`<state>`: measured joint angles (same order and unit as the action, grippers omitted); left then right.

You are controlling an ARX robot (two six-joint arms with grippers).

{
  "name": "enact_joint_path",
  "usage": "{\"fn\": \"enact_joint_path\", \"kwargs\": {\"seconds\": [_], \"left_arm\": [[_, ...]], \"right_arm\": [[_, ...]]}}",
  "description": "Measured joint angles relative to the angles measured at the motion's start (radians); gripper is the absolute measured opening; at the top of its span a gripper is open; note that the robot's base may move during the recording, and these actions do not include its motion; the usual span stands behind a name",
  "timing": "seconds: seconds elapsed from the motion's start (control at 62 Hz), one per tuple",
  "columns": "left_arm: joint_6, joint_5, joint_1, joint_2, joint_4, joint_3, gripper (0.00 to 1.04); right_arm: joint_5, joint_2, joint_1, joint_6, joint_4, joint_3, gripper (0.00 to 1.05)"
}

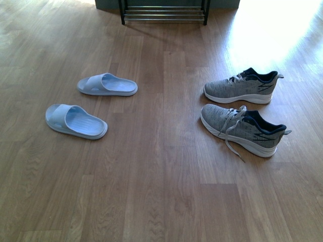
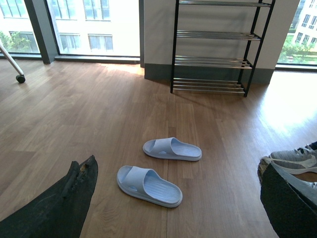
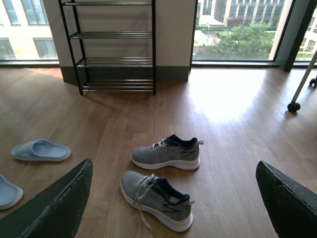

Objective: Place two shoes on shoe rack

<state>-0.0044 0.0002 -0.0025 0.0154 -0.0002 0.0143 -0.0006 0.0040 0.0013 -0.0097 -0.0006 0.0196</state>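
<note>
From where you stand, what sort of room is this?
Probably a bright indoor room, perhaps the entry area of a flat or office. The signs are a brown wood-plank floor, a tall black metal shoe rack with chrome rods against the wall, and large floor-length glass windows facing trees and buildings.

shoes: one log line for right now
sneakers on floor, right | slides on floor, left | shoe rack visible tiers bare | left end effector open | right end effector open

Knit-cloth sneakers (image 1: 241, 86), matt rubbery slides (image 1: 107, 84) (pale), glossy wood floor (image 1: 161, 191), chrome-rod rack (image 1: 164, 12)
</note>
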Motion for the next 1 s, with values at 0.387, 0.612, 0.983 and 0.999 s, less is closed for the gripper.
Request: {"fn": "enact_joint_path", "kwargs": {"seconds": [0.387, 0.612, 0.983, 0.999], "left_arm": [[0.0, 0.0, 0.0, 0.0, 0.0, 0.0, 0.95], [0.0, 0.0, 0.0, 0.0, 0.0, 0.0, 0.95], [0.0, -0.003, 0.0, 0.0, 0.0, 0.0, 0.95], [0.0, -0.003, 0.0, 0.0, 0.0, 0.0, 0.95]], "right_arm": [[0.0, 0.0, 0.0, 0.0, 0.0, 0.0, 0.96], [0.0, 0.0, 0.0, 0.0, 0.0, 0.0, 0.96], [-0.002, 0.0, 0.0, 0.0, 0.0, 0.0, 0.96], [-0.002, 0.0, 0.0, 0.0, 0.0, 0.0, 0.96]]}}
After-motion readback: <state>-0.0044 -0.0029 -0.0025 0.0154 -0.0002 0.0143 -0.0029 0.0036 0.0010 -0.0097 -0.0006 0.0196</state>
